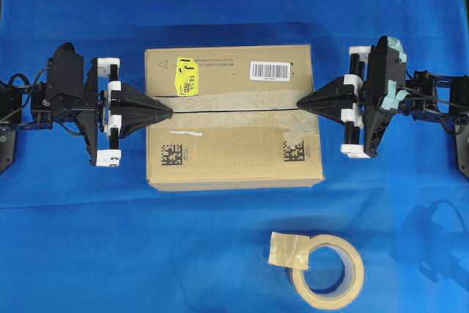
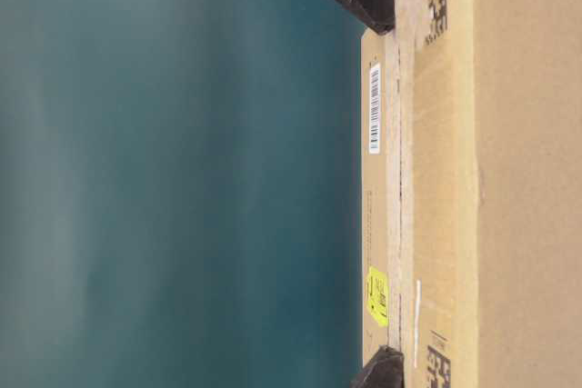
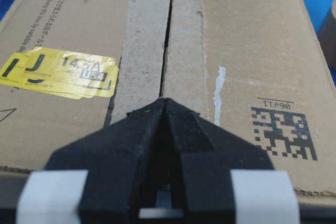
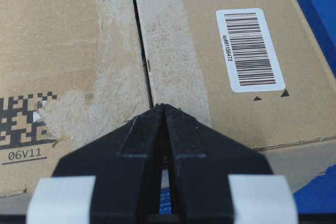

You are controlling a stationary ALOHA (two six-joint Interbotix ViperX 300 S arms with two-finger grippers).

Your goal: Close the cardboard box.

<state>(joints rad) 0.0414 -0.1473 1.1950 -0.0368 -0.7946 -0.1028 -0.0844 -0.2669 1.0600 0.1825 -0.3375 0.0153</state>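
The cardboard box [image 1: 233,116] sits mid-bench on the blue cloth [image 1: 220,254], top flaps down and meeting along the center seam. Left hand [image 1: 168,111] is pinched closed with its tip on the seam's left end, and right hand [image 1: 300,103] is closed too at the other end. Tape roll [image 1: 327,270] sits near the front.

Down at the lower right of the overhead view, a beige tape roll [image 1: 327,270] lies flat on the blue cloth [image 1: 88,240] covering the bench, its loose end folded back over the upper left of the ring. The cloth shows soft wrinkles and shadows right across the frame.
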